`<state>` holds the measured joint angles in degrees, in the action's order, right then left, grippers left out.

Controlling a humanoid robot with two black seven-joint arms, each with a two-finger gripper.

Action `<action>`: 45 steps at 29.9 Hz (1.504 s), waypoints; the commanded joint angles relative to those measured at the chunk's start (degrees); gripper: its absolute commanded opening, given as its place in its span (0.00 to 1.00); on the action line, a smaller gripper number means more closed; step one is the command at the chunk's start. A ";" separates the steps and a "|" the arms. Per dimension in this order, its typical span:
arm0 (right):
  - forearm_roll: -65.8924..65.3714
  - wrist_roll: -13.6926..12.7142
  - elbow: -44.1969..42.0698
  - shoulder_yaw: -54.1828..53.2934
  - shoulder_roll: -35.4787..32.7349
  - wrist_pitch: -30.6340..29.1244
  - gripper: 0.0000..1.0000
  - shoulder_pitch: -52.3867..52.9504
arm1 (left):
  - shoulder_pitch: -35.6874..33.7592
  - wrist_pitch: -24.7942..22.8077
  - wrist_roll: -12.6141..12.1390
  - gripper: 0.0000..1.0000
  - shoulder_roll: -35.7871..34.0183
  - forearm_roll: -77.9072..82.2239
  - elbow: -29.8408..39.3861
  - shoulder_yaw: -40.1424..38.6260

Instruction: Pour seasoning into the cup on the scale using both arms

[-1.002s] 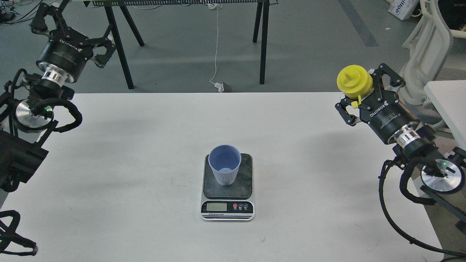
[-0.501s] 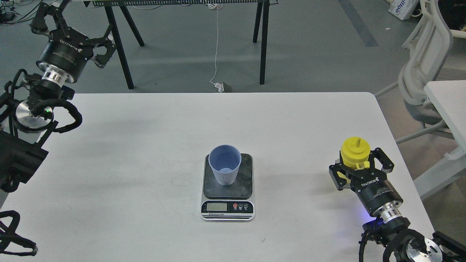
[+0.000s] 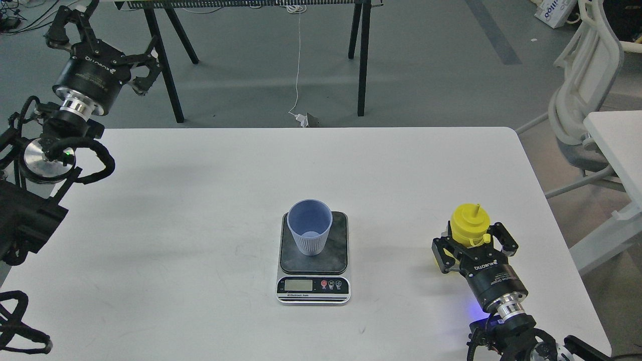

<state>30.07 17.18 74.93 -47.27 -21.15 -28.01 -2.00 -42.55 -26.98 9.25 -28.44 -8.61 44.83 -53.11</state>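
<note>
Lower right of the frame, the right tool (image 3: pixel 474 240) grips the yellow bottle (image 3: pixel 469 224) by its body; it looks light and squeezable, so squeeze gently. The cup (image 3: pixel 309 227) stands on the scale (image 3: pixel 313 271), centre. The left tool (image 3: pixel 103 42), upper left, is spread, empty.

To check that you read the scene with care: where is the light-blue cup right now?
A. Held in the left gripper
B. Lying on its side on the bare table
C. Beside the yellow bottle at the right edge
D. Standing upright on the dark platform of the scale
D: the cup stands upright, mouth up, on the dark platform of the scale, with no gripper touching it.
</note>
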 commanded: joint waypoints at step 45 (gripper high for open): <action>-13.10 0.22 -18.50 -13.30 -24.46 0.01 0.99 8.29 | -0.07 0.26 -0.02 1.00 -0.47 0.00 0.25 -0.06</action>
<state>20.20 18.12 60.94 -62.64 -45.83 -28.00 -2.29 -42.72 -26.71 9.10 -28.88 -8.61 45.09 -53.20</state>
